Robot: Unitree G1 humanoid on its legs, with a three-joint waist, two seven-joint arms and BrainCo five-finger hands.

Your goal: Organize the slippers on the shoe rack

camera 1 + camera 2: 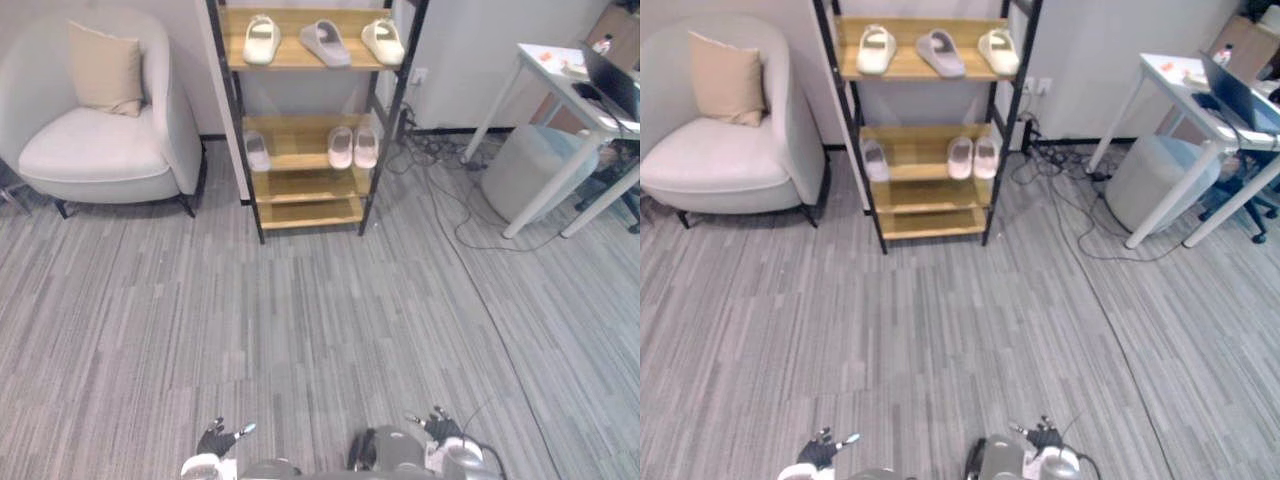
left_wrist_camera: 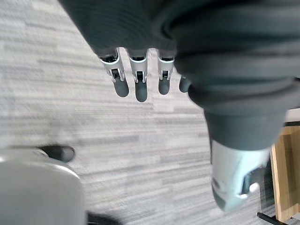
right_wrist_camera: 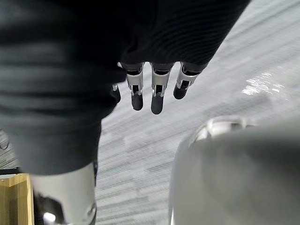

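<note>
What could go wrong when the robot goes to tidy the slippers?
1. Loose cables sprawl on the floor at the right side of the shoe rack. Walking up on that side could snag them.
2. The grey slipper lies crooked on the top shelf. Reaching for it could knock the cream slipper beside it off.

Bright, even indoor light, soft shadows under armchair (image 1: pixel 95 150) and shoe rack (image 1: pixel 305 215) — small glare patch on floor (image 3: pixel 255 86).

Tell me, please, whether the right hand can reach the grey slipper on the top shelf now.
Probably not: the right hand hangs low, far across the floor from the grey slipper. Nothing blocks the way; walking closer should help.
</note>
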